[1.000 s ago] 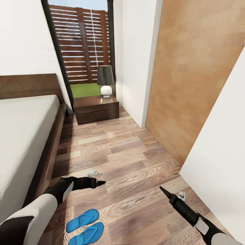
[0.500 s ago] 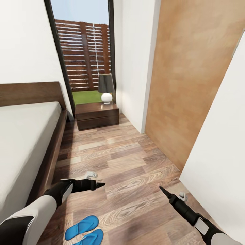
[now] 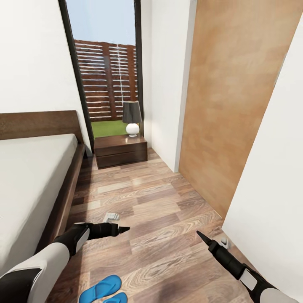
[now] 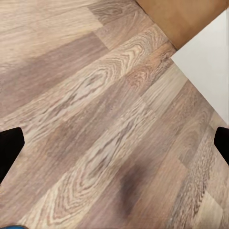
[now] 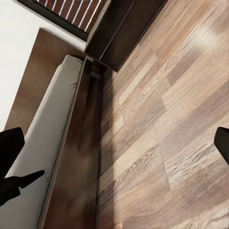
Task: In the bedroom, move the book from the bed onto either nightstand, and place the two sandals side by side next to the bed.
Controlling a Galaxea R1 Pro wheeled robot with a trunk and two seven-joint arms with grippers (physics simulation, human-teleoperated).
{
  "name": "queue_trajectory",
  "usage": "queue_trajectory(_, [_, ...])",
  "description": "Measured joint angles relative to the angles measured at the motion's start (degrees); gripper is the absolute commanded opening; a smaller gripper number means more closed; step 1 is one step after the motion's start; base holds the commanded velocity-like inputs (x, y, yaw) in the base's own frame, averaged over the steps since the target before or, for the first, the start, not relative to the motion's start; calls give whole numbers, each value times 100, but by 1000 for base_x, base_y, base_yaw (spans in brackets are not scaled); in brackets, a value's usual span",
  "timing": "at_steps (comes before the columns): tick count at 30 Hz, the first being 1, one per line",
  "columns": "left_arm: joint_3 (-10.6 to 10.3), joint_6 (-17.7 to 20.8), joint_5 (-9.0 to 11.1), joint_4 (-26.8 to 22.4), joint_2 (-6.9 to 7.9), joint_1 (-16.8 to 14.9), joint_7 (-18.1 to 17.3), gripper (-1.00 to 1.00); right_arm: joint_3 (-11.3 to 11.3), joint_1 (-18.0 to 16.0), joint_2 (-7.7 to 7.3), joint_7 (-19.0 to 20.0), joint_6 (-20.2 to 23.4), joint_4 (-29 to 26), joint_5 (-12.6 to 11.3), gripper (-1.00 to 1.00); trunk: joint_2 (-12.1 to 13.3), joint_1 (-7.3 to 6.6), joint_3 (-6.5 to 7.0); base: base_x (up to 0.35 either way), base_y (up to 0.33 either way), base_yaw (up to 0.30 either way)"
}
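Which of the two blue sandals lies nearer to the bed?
The upper sandal, mostly visible by the bed frame; the other sandal is cut more by the image edge.

A lane of brown wood-plank floor (image 3: 151, 210) runs open between the large bed with its light-grey mattress and dark wooden frame (image 3: 63, 198) on the left and the white wall (image 3: 273, 189) and tan wood panel (image 3: 227, 105) on the right. The low dark-brown two-drawer nightstand (image 3: 120, 151) closes the far end of the lane, and a dark-shaded lamp with a round white base (image 3: 132, 119) takes part of its top. On the floor lie two bright blue flip-flop sandals (image 3: 101, 287) at the near edge. Both grippers hang above bare planks, well apart from each other.
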Motion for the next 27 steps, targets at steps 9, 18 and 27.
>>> queue_trajectory(9, [0,-1,2,8,-26,2,0,100,6,0,-3,-19,42,1,5,100,360,-197,162,0,0,0])
queue_trajectory(18, [-1,-2,6,9,-36,2,0,100,16,0,-6,-32,53,1,14,100,721,-395,323,0,0,0])
queue_trajectory(27, [-1,-2,8,10,-40,4,0,100,22,0,-6,-35,58,1,16,100,883,-483,396,0,0,0])
